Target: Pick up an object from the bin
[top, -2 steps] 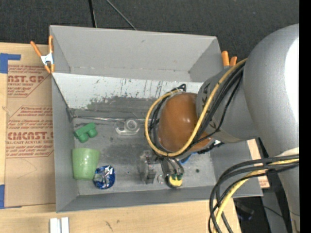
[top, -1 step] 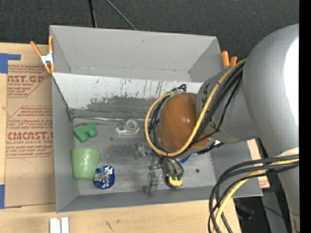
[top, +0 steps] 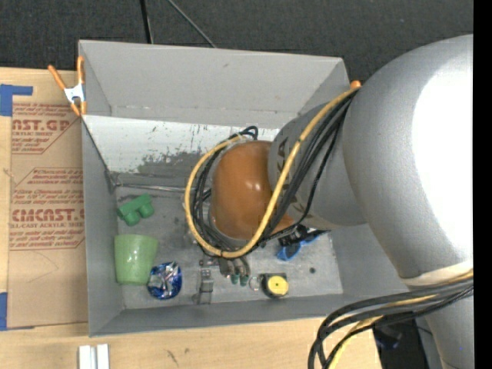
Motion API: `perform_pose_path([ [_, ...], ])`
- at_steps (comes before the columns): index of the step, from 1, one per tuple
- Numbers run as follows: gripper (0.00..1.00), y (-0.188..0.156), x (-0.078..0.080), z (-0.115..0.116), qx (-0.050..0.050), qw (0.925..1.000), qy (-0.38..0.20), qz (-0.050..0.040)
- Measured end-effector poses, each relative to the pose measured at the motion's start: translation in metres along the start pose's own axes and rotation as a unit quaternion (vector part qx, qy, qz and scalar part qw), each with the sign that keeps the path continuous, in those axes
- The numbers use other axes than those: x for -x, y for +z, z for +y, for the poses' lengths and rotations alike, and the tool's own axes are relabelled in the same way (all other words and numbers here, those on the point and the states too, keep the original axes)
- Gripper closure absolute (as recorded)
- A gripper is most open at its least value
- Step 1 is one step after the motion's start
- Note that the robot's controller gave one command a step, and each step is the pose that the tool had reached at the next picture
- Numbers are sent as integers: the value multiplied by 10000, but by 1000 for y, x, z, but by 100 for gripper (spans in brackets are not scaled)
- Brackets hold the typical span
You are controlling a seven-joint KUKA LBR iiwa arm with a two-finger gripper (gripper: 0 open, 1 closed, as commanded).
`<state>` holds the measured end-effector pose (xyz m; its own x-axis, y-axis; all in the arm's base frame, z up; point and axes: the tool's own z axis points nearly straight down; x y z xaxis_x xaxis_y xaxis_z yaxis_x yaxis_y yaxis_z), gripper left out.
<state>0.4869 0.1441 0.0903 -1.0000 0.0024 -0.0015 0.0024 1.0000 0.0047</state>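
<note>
Where the arm [top: 415, 175] reaches in from the right of the frame, much of the grey metal bin [top: 215, 75] is covered by its pale casing. The orange cover [top: 240, 188] on the wrist is seen at the middle of the frame, ringed by black and yellow cables [top: 201, 206]. Below that cover the claw [top: 223, 270] is lowered close to the bin floor, at the lower middle of the frame. How far it is open cannot be told, since its tip is seen as a small dark cluster against the floor, and nothing can be seen held in it.

Just to the right of the claw a yellow round piece [top: 275, 285] with a dark centre is found, lying on the floor near the bin's lower wall. Above that and a little further right, a blue piece [top: 295, 244] is partly hidden under the wrist. To the left of the claw a crumpled blue and silver wrapper [top: 164, 280] is set, apart from it. Beside the wrapper, touching or nearly touching it, a pale green cup [top: 134, 258] lies near the left wall. Above the cup a darker green block [top: 136, 208] is placed, well apart from the claw.
</note>
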Motion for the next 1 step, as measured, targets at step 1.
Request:
perform_pose_path([
  [1, 0, 22, -3, 64, -9, 9993, 362, 6],
])
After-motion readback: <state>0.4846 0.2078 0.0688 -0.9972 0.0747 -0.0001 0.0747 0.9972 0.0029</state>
